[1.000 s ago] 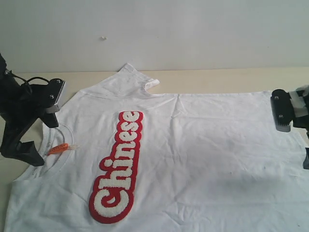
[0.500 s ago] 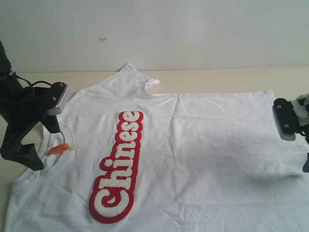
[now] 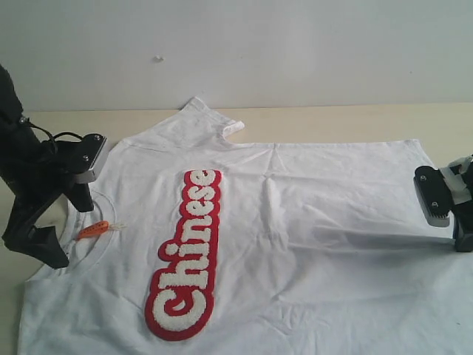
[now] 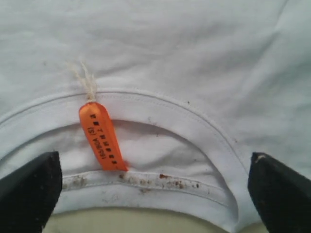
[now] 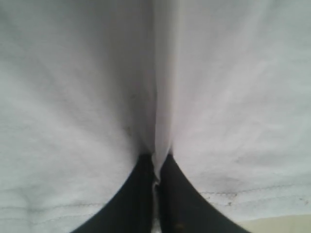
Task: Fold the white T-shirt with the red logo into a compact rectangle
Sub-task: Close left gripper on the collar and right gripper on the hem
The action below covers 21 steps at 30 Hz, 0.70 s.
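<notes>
The white T-shirt [image 3: 310,222] lies flat on the table with its front up, and the red logo [image 3: 186,255] runs lengthwise across its chest. My left gripper [image 3: 63,222] stands open over the ribbed collar [image 4: 160,109], a black finger [image 4: 29,189] on each side of it and nothing between them. The small orange neck tag [image 4: 99,136] hangs inside the collar. At the shirt's right edge my right gripper [image 3: 458,229] is shut on a pinched ridge of white cloth [image 5: 163,97] by the hem, and creases run from the grip into the shirt.
A beige table [image 3: 332,122] shows beyond the shirt, backed by a white wall [image 3: 295,44]. One sleeve [image 3: 199,118] points toward the wall. A strip of bare table [image 4: 126,221] shows just past the collar.
My right gripper has gone from open to shut, pinching the hem. The shirt has slid a little to the right and creased near that grip. The left gripper stays open and has shifted slightly.
</notes>
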Motion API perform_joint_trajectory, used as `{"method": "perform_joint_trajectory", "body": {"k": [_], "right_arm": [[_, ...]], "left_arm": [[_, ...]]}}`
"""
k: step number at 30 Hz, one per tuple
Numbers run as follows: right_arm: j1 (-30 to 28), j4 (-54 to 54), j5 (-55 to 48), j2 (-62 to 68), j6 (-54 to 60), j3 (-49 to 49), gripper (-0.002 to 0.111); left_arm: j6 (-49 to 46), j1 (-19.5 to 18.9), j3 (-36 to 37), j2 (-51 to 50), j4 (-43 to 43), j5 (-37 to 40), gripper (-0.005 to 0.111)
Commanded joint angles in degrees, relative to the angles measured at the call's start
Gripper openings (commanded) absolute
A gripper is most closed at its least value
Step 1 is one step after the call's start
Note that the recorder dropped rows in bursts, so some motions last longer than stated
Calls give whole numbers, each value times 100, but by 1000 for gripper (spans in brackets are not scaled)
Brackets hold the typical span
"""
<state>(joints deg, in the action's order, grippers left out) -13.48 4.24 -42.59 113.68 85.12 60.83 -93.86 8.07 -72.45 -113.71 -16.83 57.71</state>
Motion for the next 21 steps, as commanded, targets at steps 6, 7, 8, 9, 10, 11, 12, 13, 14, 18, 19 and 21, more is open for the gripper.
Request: {"method": "perform_joint_trajectory", "body": {"k": [6, 7, 8, 9, 10, 11, 12, 13, 14, 18, 19, 21], "right_arm": [[-18, 67, 528, 335, -293, -90, 0], [10, 65, 513, 335, -293, -90, 0], [11, 76, 504, 335, -293, -90, 0], [11, 64, 504, 335, -293, -90, 0], [11, 64, 504, 335, -293, -90, 0], [11, 64, 504, 335, -293, -90, 0], [11, 65, 504, 335, -319, -90, 0], [11, 65, 504, 335, -332, -90, 0], [11, 65, 504, 335, -332, -90, 0], [11, 65, 504, 335, -332, -90, 0], [11, 51, 504, 335, -332, -90, 0], [11, 50, 504, 335, -452, -90, 0]], "left_arm": [[7, -7, -17, -411, -12, -122, 105], [7, -7, -17, -453, -12, -203, 105], [43, -7, -17, -483, -12, -262, 105], [113, 2, -17, -505, -12, -324, 105], [141, 2, -17, -516, -12, -423, 105], [157, 2, -17, -516, -12, -514, 105], [173, 2, -17, -516, -12, -640, 105], [173, 2, -17, -516, -12, -774, 105], [184, 2, -17, -516, -30, -879, 105], [321, 96, -17, -530, 306, -1099, 105], [398, 144, -17, -530, 439, -1076, 105], [398, 234, -17, -530, 590, -1086, 105]]}}
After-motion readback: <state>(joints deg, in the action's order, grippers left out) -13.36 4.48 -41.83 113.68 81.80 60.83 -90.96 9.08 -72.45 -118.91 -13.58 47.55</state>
